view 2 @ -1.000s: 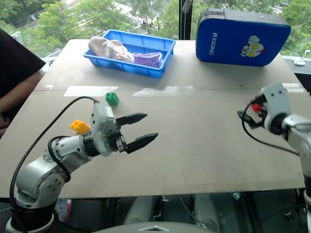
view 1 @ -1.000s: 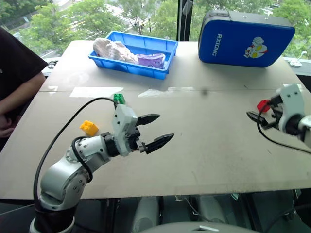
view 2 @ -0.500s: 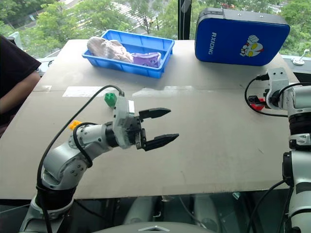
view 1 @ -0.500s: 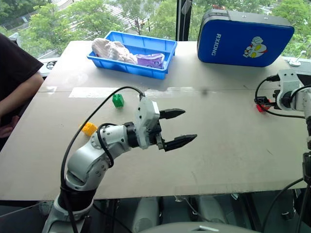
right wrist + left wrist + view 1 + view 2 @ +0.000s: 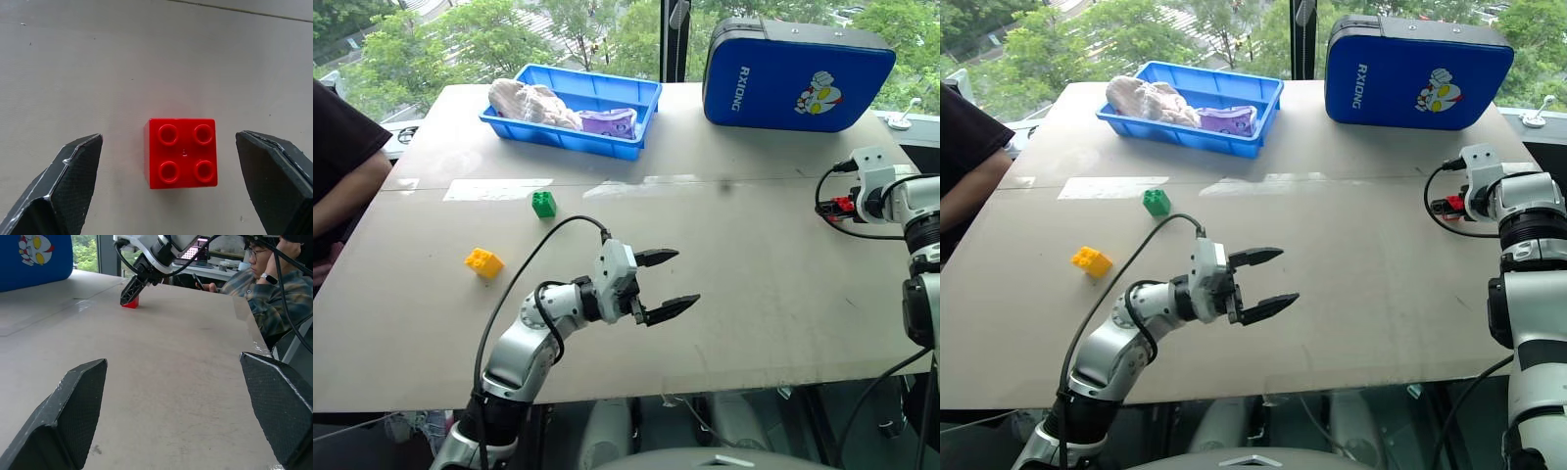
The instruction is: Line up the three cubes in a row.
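From the head, no row exists yet: the green cube (image 5: pixel 543 204) sits at 10 o'clock of the left hand (image 5: pixel 668 284), the yellow cube (image 5: pixel 483 262) at its 9 o'clock, both untouched on the desk (image 5: pixel 744 284). The left wrist view shows that hand released, empty. The right wrist view shows the right hand (image 5: pixel 182 183) spread wide, straddling the red cube (image 5: pixel 181 152), which is not yet grasped.

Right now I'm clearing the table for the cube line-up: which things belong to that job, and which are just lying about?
For the job: red cube, green cube, yellow-orange cube.

Lying about: blue tray with its contents, blue case, white tape strip.
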### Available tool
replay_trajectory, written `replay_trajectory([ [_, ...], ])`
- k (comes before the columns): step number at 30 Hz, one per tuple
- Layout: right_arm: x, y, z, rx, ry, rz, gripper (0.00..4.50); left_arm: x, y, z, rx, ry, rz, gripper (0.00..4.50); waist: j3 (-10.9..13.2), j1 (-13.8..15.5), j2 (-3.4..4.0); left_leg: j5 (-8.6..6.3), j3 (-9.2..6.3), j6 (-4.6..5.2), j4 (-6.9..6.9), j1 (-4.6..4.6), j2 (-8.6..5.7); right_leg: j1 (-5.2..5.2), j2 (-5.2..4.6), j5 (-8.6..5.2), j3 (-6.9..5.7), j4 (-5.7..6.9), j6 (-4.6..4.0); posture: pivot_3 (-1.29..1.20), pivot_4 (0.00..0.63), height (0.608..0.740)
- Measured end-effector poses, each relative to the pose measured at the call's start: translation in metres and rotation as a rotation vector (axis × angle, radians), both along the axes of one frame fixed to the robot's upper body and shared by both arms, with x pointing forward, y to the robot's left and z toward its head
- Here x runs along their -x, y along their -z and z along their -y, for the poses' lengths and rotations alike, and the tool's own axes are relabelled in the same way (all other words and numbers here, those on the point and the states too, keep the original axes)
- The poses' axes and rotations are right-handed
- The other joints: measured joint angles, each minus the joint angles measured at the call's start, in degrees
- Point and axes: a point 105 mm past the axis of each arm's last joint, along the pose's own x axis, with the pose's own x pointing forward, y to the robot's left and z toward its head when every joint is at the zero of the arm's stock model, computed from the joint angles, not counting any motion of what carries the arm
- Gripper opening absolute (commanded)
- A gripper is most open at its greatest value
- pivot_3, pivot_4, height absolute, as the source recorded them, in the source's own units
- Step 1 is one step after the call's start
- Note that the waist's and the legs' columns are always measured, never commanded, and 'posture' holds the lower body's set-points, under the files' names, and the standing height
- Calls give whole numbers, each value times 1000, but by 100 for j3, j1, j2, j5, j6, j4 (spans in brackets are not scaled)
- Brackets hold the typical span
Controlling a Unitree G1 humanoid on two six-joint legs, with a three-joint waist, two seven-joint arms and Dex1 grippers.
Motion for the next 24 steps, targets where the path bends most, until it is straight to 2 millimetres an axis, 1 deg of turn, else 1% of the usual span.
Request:
replay_trajectory([
  [1, 0, 1, 0, 1, -2, -4, 3520, 0, -2, -1, 5, -6, -1, 4500, 0, -1, 0, 0, -2, 0, 0, 0, 0, -1, -1, 0, 5, 0, 0, 0, 150, 740],
  [2, -1, 1, -1, 2, -4, -5, 3288, 0, -4, -1, 7, -7, 3, 4500, 0, -3, 0, 0, -3, 0, 0, 0, -1, -1, -1, 1, 7, -1, 1, 0, 150, 740],
  [4, -1, 2, -2, 5, -15, -8, 2324, -1, -11, -2, 18, -11, 0, 4500, 0, -3, 0, -1, -3, 1, 1, 0, -1, -1, -2, 2, 9, -1, 3, 0, 150, 740],
  [5, -2, 1, -2, 7, -20, -8, 1761, -3, -15, -3, 21, -17, -1, 4500, 0, -1, 0, -1, -4, 2, 1, 0, -2, -1, -2, 3, 8, -1, 5, 0, 150, 740],
  [6, -3, -1, -3, 10, -27, -2, 1357, -5, -19, -3, 19, -21, 0, 4500, 0, -2, 0, -1, -5, 1, 1, 1, -2, 0, -1, 12, 8, -1, 20, 0, 150, 740],
  [7, -4, -3, -4, 13, -31, 3, 1308, -7, -26, -5, 20, -27, 5, 4500, 0, -2, 0, -1, -8, 1, 0, 1, -2, 0, 0, 14, 6, 0, 24, 0, 150, 740],
  [12, -4, -4, -7, 3, -68, 3, 1308, -16, -43, -13, 2, -51, 10, 4500, 1, -6, 2, -1, -9, 1, 0, 1, -3, -1, 3, 14, 5, -1, 25, 0, 150, 740],
  [13, -5, -11, -18, -22, -164, 30, 1308, -17, -46, -17, -10, -59, -6, 4500, 2, -18, 4, -1, -9, 1, -1, 0, -2, -2, 2, 14, 7, -2, 26, 0, 150, 740],
  [14, -4, -18, -28, -35, -261, 63, 1308, -16, -46, -19, -22, -56, -21, 4500, 2, -20, 5, -1, -11, 1, -1, 0, 1, -2, 2, 14, 7, -2, 27, 0, 150, 740],
  [15, 0, -26, -45, -46, -402, 101, 1308, -14, -45, -21, -35, -56, -36, 4500, 3, -20, 6, -1, -14, 1, -2, -1, 4, -3, 3, 14, 7, -2, 28, 0, 150, 740],
  [16, 3, -32, -60, -55, -499, 127, 1308, -14, -45, -24, -38, -60, -46, 4500, 3, -29, 7, -2, -20, 1, -4, 0, 9, -4, 3, 13, 6, -1, 30, 0, 150, 740],
  [17, 12, -37, -80, -57, -631, 157, 1308, -13, -44, -25, -40, -62, -54, 4500, 3, -25, 7, -2, -28, 1, -6, 0, 9, -4, 5, 12, 1, 0, 31, 0, 150, 740],
  [19, 32, -37, -119, -39, -863, 173, 1308, -12, -44, -29, -43, -68, -66, 4500, 3, -12, 8, -2, -41, 1, -7, -1, 10, -3, 7, 11, -11, 1, 31, 0, 150, 740],
  [21, 53, -31, -155, -8, -1059, 149, 1308, -9, -38, -37, -67, -94, -86, 4500, 4, -12, 8, -1, -44, 0, -7, 0, 9, -3, 8, 11, -16, 5, 29, 0, 150, 740],
  [23, 66, -24, -179, 35, -1184, 115, 1308, -5, -34, -43, -94, -104, -95, 4500, 5, -10, 9, -1, -43, -1, -3, 0, 9, -3, 7, 10, -18, 5, 26, 0, 150, 740],
  [24, 72, -19, -189, 65, -1240, 87, 1308, -2, -33, -45, -104, -106, -99, 4500, 5, 0, 9, -1, -42, -1, 1, 0, 9, -2, 4, -3, -18, 5, 6, 0, 150, 740],
])
